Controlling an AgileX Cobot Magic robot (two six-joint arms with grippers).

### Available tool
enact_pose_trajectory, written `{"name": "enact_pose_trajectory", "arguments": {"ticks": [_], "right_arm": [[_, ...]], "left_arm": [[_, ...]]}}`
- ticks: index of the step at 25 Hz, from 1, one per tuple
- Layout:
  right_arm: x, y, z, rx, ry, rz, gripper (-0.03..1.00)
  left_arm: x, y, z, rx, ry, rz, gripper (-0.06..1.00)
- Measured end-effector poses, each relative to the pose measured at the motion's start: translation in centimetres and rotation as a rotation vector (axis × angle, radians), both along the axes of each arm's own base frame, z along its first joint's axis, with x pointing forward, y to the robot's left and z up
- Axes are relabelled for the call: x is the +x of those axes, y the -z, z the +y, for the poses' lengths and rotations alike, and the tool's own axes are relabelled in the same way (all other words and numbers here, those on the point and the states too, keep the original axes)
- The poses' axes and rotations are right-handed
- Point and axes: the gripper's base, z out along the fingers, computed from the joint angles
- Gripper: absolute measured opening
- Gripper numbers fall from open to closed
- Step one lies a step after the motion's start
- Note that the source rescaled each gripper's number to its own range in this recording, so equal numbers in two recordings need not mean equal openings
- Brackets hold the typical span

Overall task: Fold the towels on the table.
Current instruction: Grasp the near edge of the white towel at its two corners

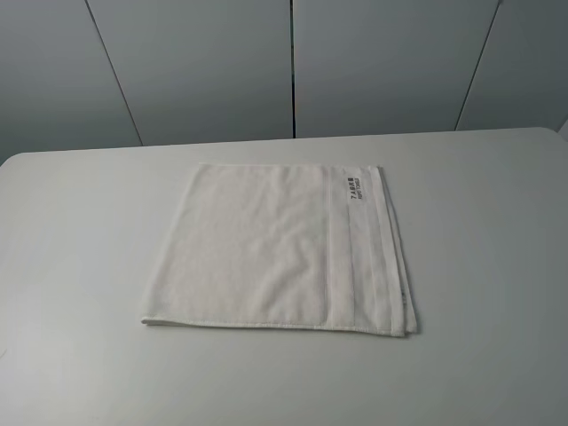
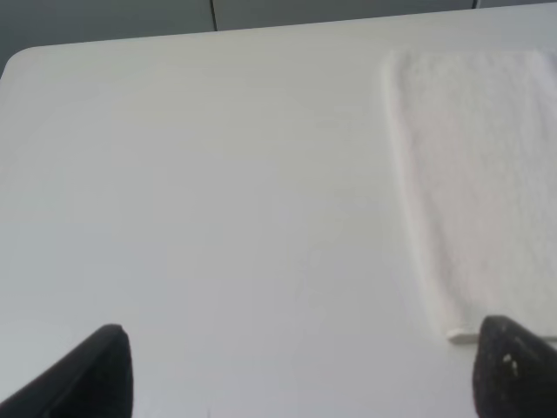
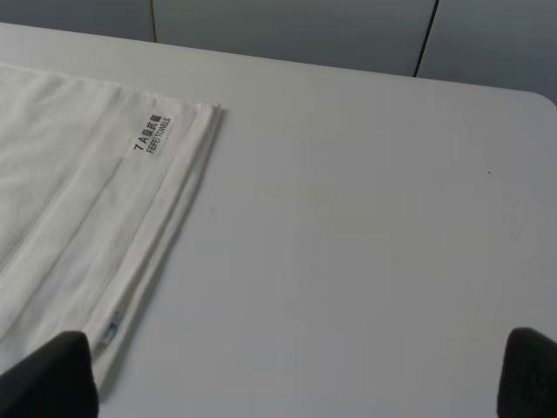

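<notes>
A white terry towel (image 1: 280,248) lies flat on the white table (image 1: 80,266), near the middle. It looks folded into layers, with stacked edges along its right side. A woven border band runs down that side, and a small dark printed label (image 1: 358,185) sits at the far right corner. Neither gripper shows in the high view. In the left wrist view, the left gripper (image 2: 300,370) is open above bare table, with the towel (image 2: 479,174) just beside one fingertip (image 2: 513,366). In the right wrist view, the right gripper (image 3: 287,374) is open, one fingertip (image 3: 48,374) over the towel's (image 3: 61,200) near edge.
Grey wall panels (image 1: 293,62) stand behind the table's far edge. The table has rounded corners, one showing at the far left (image 1: 13,160). Bare tabletop surrounds the towel on all sides.
</notes>
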Motion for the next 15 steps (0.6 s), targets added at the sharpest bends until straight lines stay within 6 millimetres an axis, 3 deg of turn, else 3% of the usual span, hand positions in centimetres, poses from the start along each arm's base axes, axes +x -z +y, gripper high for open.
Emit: {"name": "enact_pose_trajectory", "arguments": {"ticks": [15], "right_arm": [[0.0, 0.0, 0.0, 0.0, 0.0, 0.0, 1.0]], "left_arm": [[0.0, 0.0, 0.0, -0.005, -0.003, 0.0, 1.0]]}}
